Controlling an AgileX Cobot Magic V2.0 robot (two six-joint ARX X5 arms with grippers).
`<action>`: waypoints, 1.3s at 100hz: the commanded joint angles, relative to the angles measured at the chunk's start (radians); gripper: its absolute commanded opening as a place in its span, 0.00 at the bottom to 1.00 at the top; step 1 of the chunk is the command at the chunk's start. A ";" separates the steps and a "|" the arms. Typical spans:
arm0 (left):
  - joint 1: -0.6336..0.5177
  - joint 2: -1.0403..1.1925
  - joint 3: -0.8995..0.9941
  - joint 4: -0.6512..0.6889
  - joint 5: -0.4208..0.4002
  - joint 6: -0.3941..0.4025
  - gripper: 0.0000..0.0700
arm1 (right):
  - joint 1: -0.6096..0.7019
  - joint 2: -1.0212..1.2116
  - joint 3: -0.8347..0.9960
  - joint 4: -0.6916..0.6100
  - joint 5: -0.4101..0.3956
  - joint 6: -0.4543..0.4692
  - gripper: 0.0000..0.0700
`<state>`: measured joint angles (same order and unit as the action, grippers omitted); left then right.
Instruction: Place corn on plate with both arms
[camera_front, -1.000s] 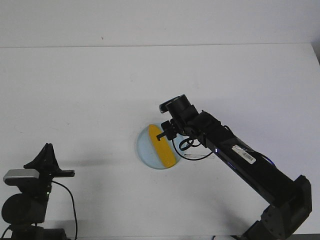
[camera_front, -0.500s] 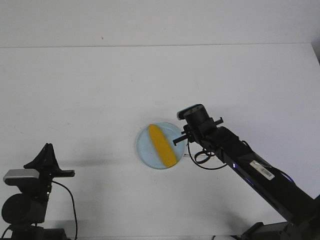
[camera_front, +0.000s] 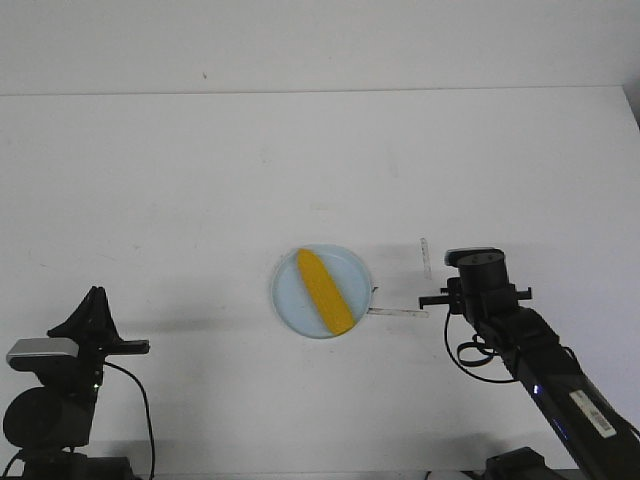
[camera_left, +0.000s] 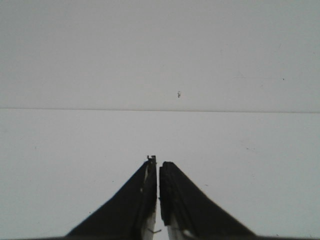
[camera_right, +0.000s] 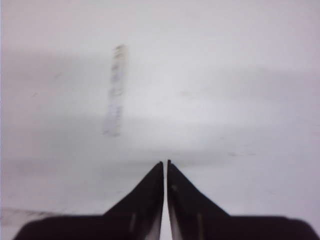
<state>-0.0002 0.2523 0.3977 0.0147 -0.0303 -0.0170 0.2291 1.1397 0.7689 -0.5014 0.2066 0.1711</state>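
The white desk fills nearly the whole front view. The right arm occupies the lower right of the frame, well apart from the plate; its hand has both fingers pressed together at the tips and holds nothing. The left arm sits folded in the lower left corner; its hand shows the fingers nearly touching, also holding nothing. The plate lies just below frame centre. The corn rests inside the plate, free of both hands, so the placement appears complete; judged remaining work is at most parking the arms. The corn's long axis runs diagonally, upper left to lower right of the frame; which end is tapered cannot be resolved.
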 joint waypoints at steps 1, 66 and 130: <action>0.001 0.000 0.007 0.013 -0.004 0.006 0.00 | -0.021 -0.032 -0.010 0.016 0.003 0.016 0.02; 0.001 0.000 0.007 0.013 -0.004 0.006 0.00 | -0.153 -0.516 -0.260 0.288 -0.137 -0.190 0.02; 0.001 0.000 0.007 0.013 -0.004 0.006 0.00 | -0.153 -0.891 -0.294 0.374 -0.252 -0.232 0.02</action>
<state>-0.0002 0.2523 0.3977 0.0147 -0.0299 -0.0170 0.0765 0.2600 0.4747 -0.1360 -0.0471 -0.0544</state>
